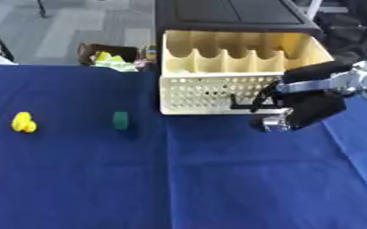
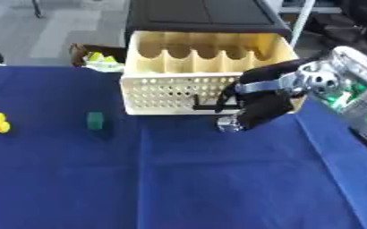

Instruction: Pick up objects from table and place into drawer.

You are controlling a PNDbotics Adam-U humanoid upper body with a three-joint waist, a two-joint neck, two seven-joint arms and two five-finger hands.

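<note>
Reaching in from the right, the robot's right hand (image 2: 253, 109) sits at the front right corner of the cream drawer (image 1: 218, 91), against its perforated front wall; its fingers are curled. The drawer stands pulled open from a black cabinet (image 1: 226, 13) on the blue surface (image 1: 218, 179). Left of the drawer, apart from it, a small green block (image 1: 121, 120) stands on the cloth, and farther left lies a yellow toy (image 1: 23, 122).

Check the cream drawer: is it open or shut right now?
Open: the drawer is pulled out from the black cabinet, its divided interior visible from above.
</note>
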